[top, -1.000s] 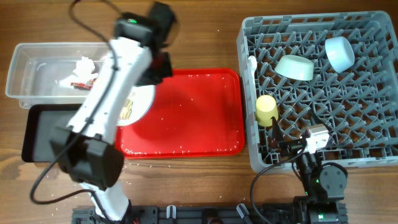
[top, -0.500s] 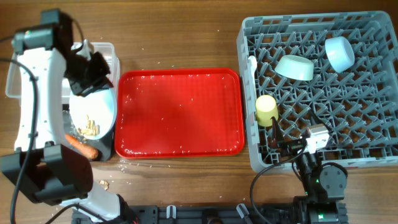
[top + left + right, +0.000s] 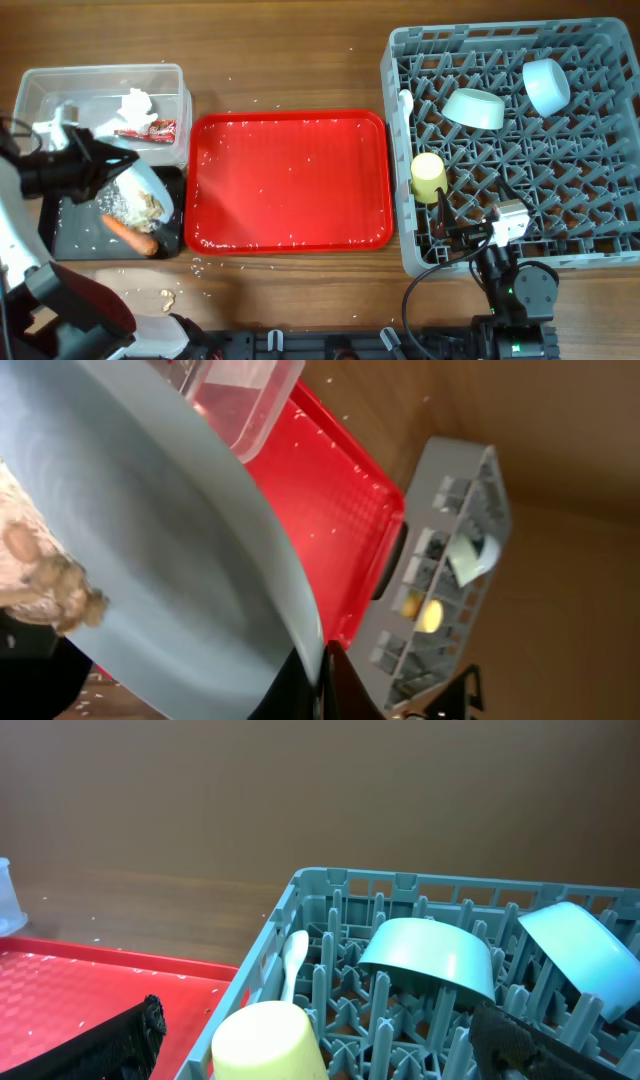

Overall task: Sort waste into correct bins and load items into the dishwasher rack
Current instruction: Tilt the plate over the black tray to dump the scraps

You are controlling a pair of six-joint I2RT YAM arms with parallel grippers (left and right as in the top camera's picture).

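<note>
Tilting steeply over the shallow black tub [image 3: 68, 218], the smooth pale blue plate [image 3: 142, 183] is pinched at its rim by the left gripper [image 3: 100, 165]. Lumpy beige crumbs [image 3: 135, 206] cling to it, with a stubby orange carrot [image 3: 128, 233] lying below. The right gripper [image 3: 315, 1038] rests with jaws spread wide above the grey lattice rack [image 3: 590, 140].

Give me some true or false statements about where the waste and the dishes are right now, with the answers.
1. The tissue and the wrapper lie in the clear tub. True.
2. The carrot lies in the clear tub. False: it lies in the black tub.
3. The yellow cup is in the rack. True.
4. The plate lies flat in the rack. False: the left tool holds it tilted over the black tub.
5. The right tool grips the spoon. False: it is open and empty; the spoon lies at the rack's left edge.
</note>
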